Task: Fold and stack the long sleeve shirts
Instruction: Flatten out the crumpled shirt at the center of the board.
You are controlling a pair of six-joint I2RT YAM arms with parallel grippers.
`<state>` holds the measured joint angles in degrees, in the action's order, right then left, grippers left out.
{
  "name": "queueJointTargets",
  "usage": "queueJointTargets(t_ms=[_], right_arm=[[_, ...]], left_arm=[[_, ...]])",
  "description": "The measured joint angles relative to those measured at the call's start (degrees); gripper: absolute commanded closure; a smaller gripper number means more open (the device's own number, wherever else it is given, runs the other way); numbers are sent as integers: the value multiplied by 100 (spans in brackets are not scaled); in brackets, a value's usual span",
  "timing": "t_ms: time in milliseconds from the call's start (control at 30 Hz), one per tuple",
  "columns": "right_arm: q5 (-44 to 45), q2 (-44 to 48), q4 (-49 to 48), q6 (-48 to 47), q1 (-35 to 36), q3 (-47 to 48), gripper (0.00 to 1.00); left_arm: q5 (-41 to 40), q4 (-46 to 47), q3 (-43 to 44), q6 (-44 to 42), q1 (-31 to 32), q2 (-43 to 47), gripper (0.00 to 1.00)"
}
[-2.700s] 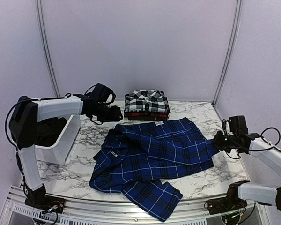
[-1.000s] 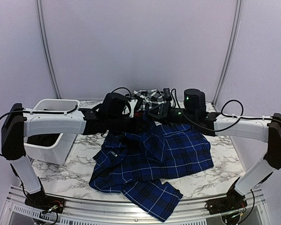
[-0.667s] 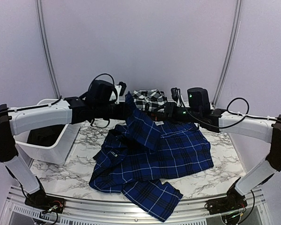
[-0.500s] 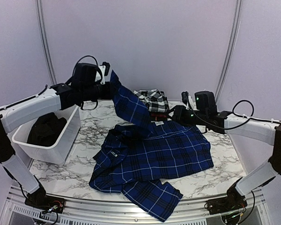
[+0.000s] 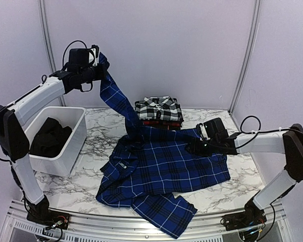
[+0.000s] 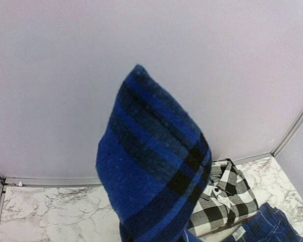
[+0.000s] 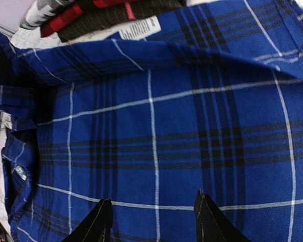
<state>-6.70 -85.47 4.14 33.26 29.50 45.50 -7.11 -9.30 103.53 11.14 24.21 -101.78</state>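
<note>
Landmark: the white tub (image 5: 66, 157) stands at the left of the marble table (image 5: 76, 187), with a dark cloth (image 5: 49, 139) bundled inside it.
Blue shirt: the blue shirt (image 5: 166, 171) lies spread and rumpled on the table just right of the tub. One corner hangs over the near edge of the table, further right than the tub.
Sleeve: one sleeve (image 5: 118, 103) is stretched taut. It rises from the shirt's far left part, slanting up and back toward the tub's far right corner.
Left gripper: the left gripper (image 5: 99, 62) is high above the table, above and just beyond the tub's far right corner. It is clamped on the sleeve's end. In the left wrist view the cuff (image 6: 151, 171) fills the middle and hides the fingers.
Right gripper: the right gripper (image 5: 193, 146) is low over the side of the shirt away from the tub, well apart from the tub. In the right wrist view the right gripper (image 7: 154, 222) has its fingers spread wide with nothing between them but flat blue plaid below. Whether the tips touch the cloth cannot be told.
Stack: the black-and-white shirt (image 5: 158, 108) lies folded on top of the folded red-and-black shirt (image 5: 156, 122). The stack is beyond the tub and to its right, touching the blue shirt's far edge.
Tag: a white label (image 7: 139, 27) shows at the blue shirt's edge, beside the stack.
</note>
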Motion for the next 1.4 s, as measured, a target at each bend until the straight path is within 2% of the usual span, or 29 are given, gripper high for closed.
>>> queueJointTargets(t_ms=[233,500,633,800,967,1033,1133,1233,1300,1400], right_arm=[[326,-632,28,-120,-61,-173,49],[625,-1008,-214,-116,-144,-74,48],[734,-743,-308,107,-184,-391,48],[769,160,-179,444,-435,-1211,48],[750,1189,369,688,-815,-1845,48],[754,1394,654,717,-866,-1871,48],[728,1467,960,640,-861,-1749,47],[748,1443,1198,455,-750,-1403,47],[813,1360,1300,339,-568,-1091,47],[955,1012,1364,125,-101,-490,47]], left_arm=[[197,-125,422,181,-455,-682,100],[393,-184,568,459,-525,-1047,100],[647,-264,570,610,-533,-1311,100],[949,-345,570,785,-535,-1613,99],[1058,-407,643,914,-535,-1847,83],[1102,-452,800,966,-533,-2041,66],[1134,-568,1019,1060,-525,-2286,36],[1139,-680,1032,1034,-481,-2323,18],[1091,-704,1029,1036,-428,-2280,13],[957,-732,793,949,-251,-2002,11]])
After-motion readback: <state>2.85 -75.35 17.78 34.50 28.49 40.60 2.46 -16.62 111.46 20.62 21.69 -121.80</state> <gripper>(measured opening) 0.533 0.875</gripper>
